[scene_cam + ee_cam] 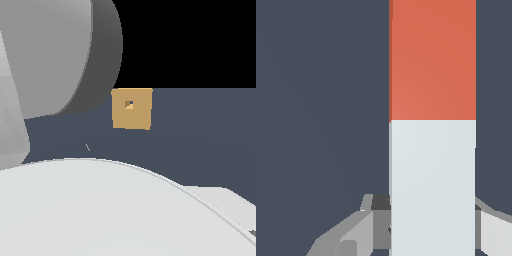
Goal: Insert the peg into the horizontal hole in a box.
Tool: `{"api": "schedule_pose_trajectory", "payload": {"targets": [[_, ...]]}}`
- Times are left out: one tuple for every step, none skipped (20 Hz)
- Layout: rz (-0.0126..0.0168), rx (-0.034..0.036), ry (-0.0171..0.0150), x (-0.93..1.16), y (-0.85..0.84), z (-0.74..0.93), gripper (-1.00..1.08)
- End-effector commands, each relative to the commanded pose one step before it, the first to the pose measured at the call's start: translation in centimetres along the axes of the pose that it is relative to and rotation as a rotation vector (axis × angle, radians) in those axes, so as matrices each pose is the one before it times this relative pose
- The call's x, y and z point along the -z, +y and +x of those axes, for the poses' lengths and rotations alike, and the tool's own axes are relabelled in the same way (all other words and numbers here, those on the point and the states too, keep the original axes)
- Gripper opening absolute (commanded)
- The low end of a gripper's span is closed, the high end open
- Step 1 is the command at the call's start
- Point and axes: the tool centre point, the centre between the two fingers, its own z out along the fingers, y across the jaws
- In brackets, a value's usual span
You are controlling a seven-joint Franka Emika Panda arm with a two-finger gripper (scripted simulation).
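Grey two-finger gripper (432, 227) clamps pale grey-white end of slim square orange-red and white peg (432, 125), orange tip free for insertion. Tan square box (132, 108) stands apart on dark slate floor (200, 140), small dark square hole (129, 104) facing out, empty.

No legible text, label, number or sign anywhere.

Bare floor (200, 140) around box (132, 108)
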Motion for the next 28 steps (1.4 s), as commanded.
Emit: {"api": "schedule_pose_trajectory", "payload": {"targets": [[-0.00034,-0.00009,-0.00068,0.014,0.000,-0.038,-1.00],[0.00000,0.00000,0.00000,0.000,0.000,0.000,-1.00],[0.00000,0.00000,0.00000,0.027,-0.005,0.030,-1.00],[0.00000,0.00000,0.00000,0.004,0.010,0.028,-1.00],[0.00000,0.00000,0.00000,0.012,0.031,0.085,-1.00],[0.00032,-0.00140,0.00057,-0.022,-0.015,0.075,-1.00],[-0.00001,-0.00138,-0.00002,0.030,0.007,0.134,-1.00],[0.00000,-0.00183,0.00000,0.037,0.007,0.171,-1.00],[0.00000,-0.00229,0.00000,0.045,0.006,0.209,-1.00],[0.00000,-0.00276,0.00000,0.054,0.006,0.248,-1.00],[-0.00001,-0.00316,0.00000,0.063,0.010,0.292,-1.00],[-0.00001,-0.00365,0.00000,0.072,0.011,0.335,-1.00],[-0.00001,-0.00409,0.00000,0.082,0.016,0.383,-1.00],[-0.00001,-0.00468,0.00000,0.092,0.014,0.427,-1.00],[-0.00001,-0.00521,0.00000,0.103,0.017,0.479,-1.00],[-0.00001,-0.00582,0.00000,0.115,0.019,0.532,-1.00],[-0.00001,-0.00637,0.00000,0.126,0.023,0.588,-1.00],[-0.00001,-0.00697,0.00000,0.138,0.024,0.639,-1.00],[-0.00002,-0.00750,0.00000,0.149,0.028,0.691,-1.00],[-0.00002,-0.00805,0.00000,0.159,0.029,0.739,-1.00],[-0.00002,-0.00860,0.00000,0.169,0.031,0.785,-1.00],[-0.00002,-0.00906,0.00000,0.179,0.035,0.832,-1.00],[-0.00002,-0.00954,0.00001,0.189,0.037,0.875,-1.00],[-0.00002,-0.00998,0.00001,0.198,0.041,0.917,-1.00],[-0.00002,-0.01043,0.00001,0.206,0.043,0.957,-1.00],[-0.00002,-0.01081,0.00001,0.214,0.047,0.995,-1.00],[-0.00002,-0.01103,0.00001,0.219,0.049,1.013,-1.00],[-0.00002,-0.01096,0.00001,0.218,0.050,1.007,-1.00]]}}
